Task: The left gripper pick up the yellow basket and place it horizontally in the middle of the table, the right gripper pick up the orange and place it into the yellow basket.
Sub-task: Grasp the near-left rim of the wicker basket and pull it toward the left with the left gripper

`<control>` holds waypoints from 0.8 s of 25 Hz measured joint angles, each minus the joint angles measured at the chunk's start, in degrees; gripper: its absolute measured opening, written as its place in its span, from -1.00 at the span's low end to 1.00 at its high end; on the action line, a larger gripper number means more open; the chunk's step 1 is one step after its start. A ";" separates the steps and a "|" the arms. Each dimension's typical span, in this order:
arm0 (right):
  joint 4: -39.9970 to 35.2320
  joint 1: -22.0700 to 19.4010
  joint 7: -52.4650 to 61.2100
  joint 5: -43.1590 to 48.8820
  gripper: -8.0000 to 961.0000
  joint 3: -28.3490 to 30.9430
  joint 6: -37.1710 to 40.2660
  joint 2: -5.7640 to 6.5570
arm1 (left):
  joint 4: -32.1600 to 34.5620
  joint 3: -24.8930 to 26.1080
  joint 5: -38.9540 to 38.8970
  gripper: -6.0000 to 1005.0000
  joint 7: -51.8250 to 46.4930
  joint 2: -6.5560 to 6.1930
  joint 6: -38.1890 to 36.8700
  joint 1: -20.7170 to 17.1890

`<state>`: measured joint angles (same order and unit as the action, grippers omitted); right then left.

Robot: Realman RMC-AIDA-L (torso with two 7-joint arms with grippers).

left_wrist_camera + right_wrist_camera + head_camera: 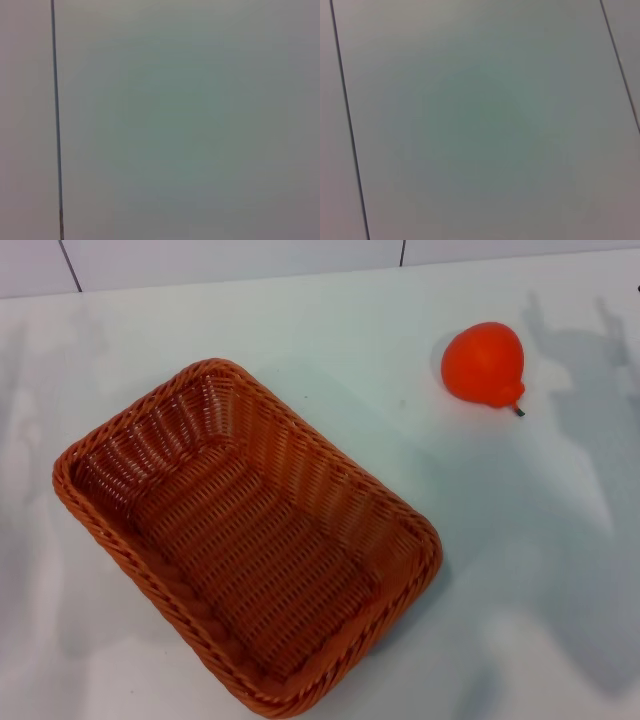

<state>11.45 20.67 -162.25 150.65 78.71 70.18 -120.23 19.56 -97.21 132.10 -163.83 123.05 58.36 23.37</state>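
Note:
The yellow basket (pixel 250 540), an orange-brown woven rectangle, lies empty on the white table (pixel 520 570), left of centre in the head view, turned diagonally with one corner near the front edge. The orange (pixel 484 364), bright orange-red with a small nub and dark stem, rests on the table at the far right, apart from the basket. Neither gripper shows in any view. Only arm shadows fall on the table at the right. Both wrist views show only a plain pale surface with thin dark seams.
A pale wall with thin dark seams (pixel 70 265) runs along the table's far edge. Bare tabletop lies between the basket and the orange and along the right side.

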 joint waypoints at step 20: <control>-0.06 0.42 0.00 0.00 0.94 -0.26 -0.79 0.08 | 28.60 2.44 0.48 0.76 -1.99 -2.45 -25.86 -6.50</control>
<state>11.39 21.09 -162.25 150.65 78.45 69.39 -120.16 48.16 -94.77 132.58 -165.82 120.60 32.49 16.87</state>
